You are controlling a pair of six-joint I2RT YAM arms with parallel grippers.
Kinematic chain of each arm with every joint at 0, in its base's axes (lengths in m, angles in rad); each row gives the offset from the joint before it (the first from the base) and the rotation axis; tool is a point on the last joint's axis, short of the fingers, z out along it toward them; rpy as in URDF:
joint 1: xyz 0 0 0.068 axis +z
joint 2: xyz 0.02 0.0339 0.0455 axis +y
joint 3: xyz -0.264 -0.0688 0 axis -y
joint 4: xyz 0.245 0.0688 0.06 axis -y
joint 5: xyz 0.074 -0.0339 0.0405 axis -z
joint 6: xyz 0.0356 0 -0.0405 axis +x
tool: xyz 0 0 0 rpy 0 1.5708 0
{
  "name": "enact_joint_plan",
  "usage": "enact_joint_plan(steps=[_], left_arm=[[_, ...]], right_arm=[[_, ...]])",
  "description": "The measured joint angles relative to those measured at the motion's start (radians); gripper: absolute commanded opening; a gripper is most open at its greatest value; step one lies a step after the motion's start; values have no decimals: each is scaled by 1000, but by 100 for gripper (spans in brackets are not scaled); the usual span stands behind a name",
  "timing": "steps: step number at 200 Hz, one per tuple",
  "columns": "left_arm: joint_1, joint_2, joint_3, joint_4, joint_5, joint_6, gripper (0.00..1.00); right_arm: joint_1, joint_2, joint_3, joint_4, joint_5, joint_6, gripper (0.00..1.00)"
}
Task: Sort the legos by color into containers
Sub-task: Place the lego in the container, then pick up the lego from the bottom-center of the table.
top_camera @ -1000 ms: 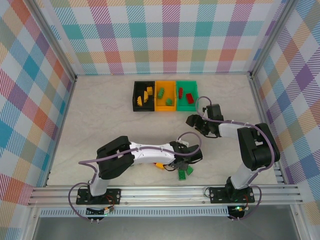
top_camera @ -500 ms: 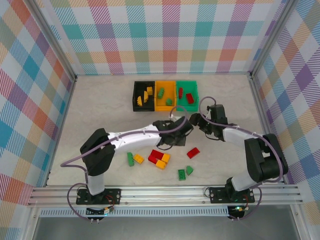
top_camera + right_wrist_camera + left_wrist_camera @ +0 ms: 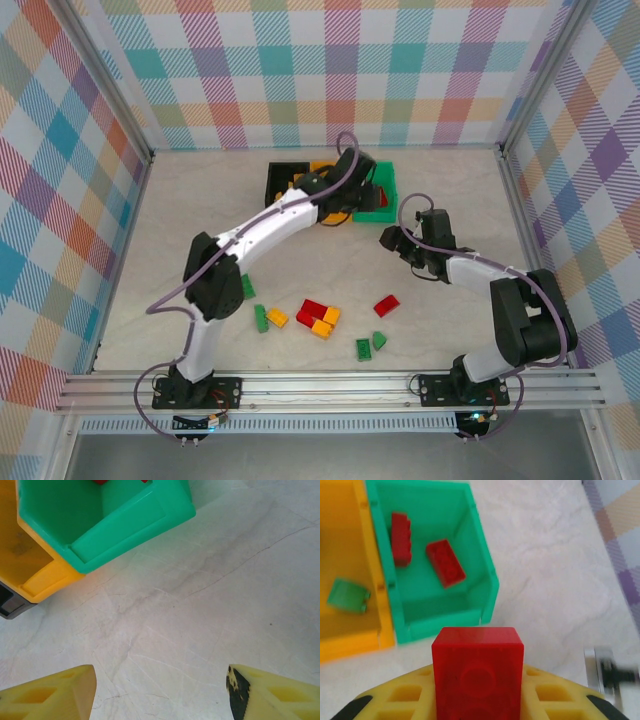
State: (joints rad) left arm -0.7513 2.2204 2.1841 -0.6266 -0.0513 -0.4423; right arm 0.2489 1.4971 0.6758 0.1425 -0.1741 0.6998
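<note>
Gripping a small red studded plastic brick, the left gripper hangs by the green rectangular plastic bin, at twelve o'clock on the pale table; two red bricks lie inside. The right gripper, at four o'clock from that bin, gapes wide, holding nothing. Loose bricks lie towards six o'clock.

red brick between yellow fingers. green bin: two red bricks inside, orange bin beside it. walls pastel plaid.
</note>
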Motion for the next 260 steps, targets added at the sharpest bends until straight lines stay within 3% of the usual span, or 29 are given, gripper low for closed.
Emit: enact_joint_plan(steps=[19,27,35,47,81,140,170,194,228,260], left_arm=[[19,152,217,-59,10,33,29],[27,198,274,-68,17,41,45],[36,233,307,-75,26,49,67],[44,258,318,-87,38,43,75],[56,236,211,-70,63,35,79],[54,-205,-542,201,63,-16,80],[53,-443,-819,383,35,-86,79],[53,-535,-952,507,13,-127,79],[45,-555,-1052,579,-23,-150,79],[35,-557,-1145,653,-21,-153,78]], right_arm=[[0,0,0,0,4,0,70],[0,0,0,0,6,0,70],[0,0,0,0,6,0,70],[0,0,0,0,6,0,70],[0,0,0,0,6,0,70],[13,43,0,22,-5,0,70],[49,82,43,-16,-21,-20,69],[98,111,135,-99,-35,-62,69],[157,72,173,-223,-41,-119,70],[202,-36,182,-483,34,-193,69]])
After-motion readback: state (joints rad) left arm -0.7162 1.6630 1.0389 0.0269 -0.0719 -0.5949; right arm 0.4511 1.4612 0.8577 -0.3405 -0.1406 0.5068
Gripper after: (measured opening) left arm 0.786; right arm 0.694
